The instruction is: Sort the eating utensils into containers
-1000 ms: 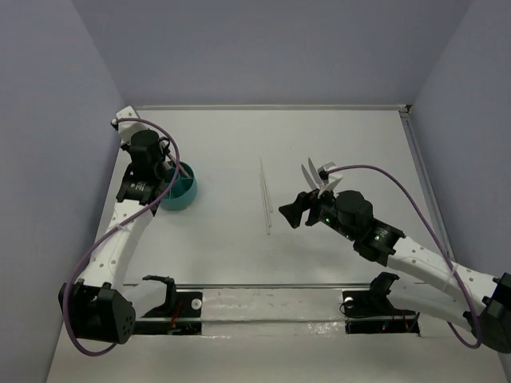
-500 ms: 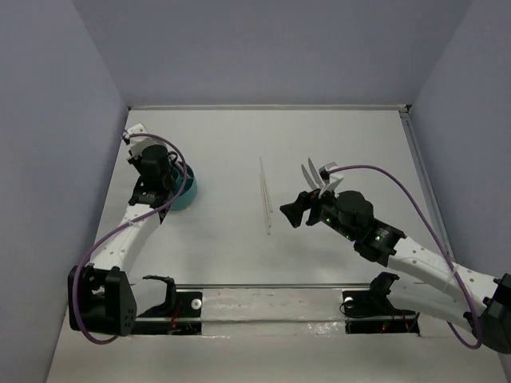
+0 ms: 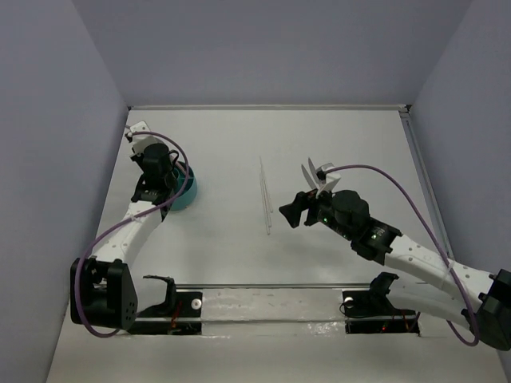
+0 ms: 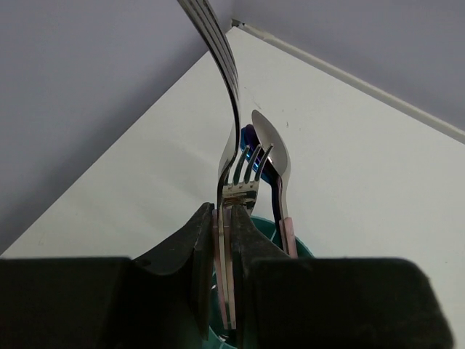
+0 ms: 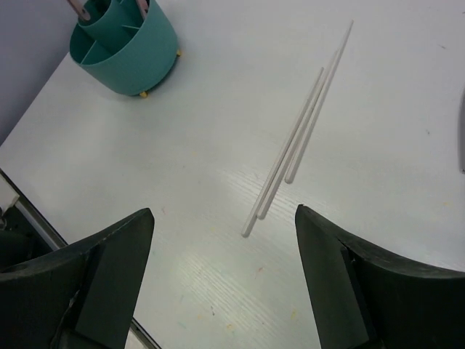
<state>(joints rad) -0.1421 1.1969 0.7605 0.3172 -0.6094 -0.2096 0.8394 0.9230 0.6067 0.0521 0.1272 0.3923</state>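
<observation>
At the far left of the white table [image 3: 343, 136], close to the lavender side wall [image 3: 72, 159], stands the teal cup [image 3: 190, 192]. It is round, smooth plastic, split inside by thin dividers, and rests on small yellowish feet. The left gripper [image 4: 224, 218] sits right above it, its black fingers [image 4: 196, 243] pressed almost together on the slim pale pink handle of a fork [image 4: 243, 173]. The fork's polished steel tines stand up just past the fingertips. A longer ribbed steel shape curves up out of the left wrist view in front of it; whether it belongs to the same piece I cannot tell. Just beside the fork, a silver spoon [image 4: 272, 145] with a glossy oval bowl and a pale pink handle stands in the cup. A dark blue piece [image 4: 248, 134] shows behind both.

Near the middle of the table lie three chopsticks [image 3: 266, 195], thin, straight and off-white, side by side and nearly touching, pointing away from the arms. The right gripper [image 5: 223, 218] hangs above the table with its broad black fingers spread wide and nothing between them. In its own view the near ends of the chopsticks show between the two fingers. A broad stretch of matte table separates the chopsticks from the cup, and a low rail [image 3: 417, 159] edges the table's right side.
</observation>
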